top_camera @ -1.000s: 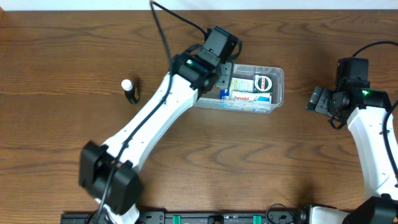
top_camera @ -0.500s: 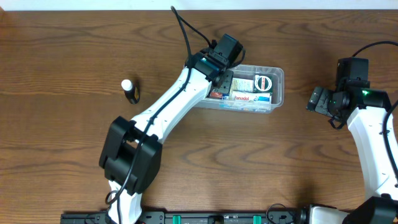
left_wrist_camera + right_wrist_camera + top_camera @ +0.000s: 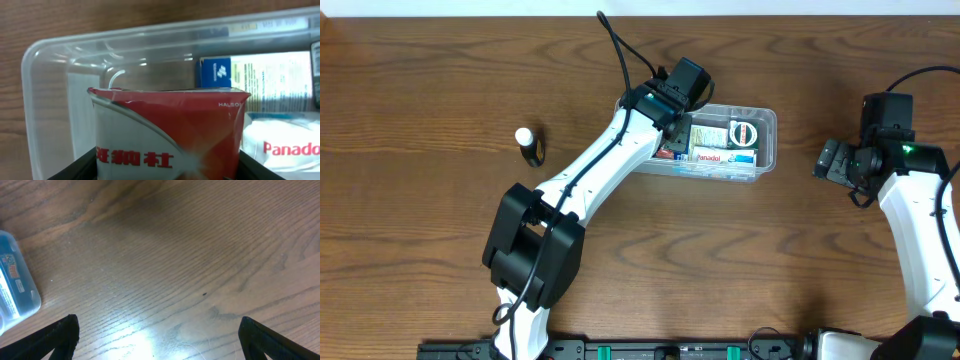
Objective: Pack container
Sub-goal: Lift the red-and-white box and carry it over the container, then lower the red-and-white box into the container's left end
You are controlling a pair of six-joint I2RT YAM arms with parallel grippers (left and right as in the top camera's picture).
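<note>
The container [image 3: 767, 124] is a clear plastic tub at the back middle of the table. It holds a Panadol box [image 3: 710, 156] and other small boxes [image 3: 712, 134]. My left gripper [image 3: 675, 128] is at the tub's left end, shut on a red and white carton [image 3: 666, 152]. In the left wrist view the carton [image 3: 190, 125] stands between the fingers [image 3: 165, 162], inside the tub's left wall [image 3: 31, 85], with the Panadol box [image 3: 280, 145] to its right. My right gripper [image 3: 828, 160] is open and empty over bare wood [image 3: 159, 335], right of the tub.
A small black bottle with a white cap [image 3: 528, 145] lies on the table to the left, apart from the tub. The tub's corner [image 3: 15, 280] shows at the left edge of the right wrist view. The table's back edge runs well behind the tub.
My left arm has swung and brought the red carton down into the tub's left end. Since half a second ago it has hardly moved. The right arm has not moved.
</note>
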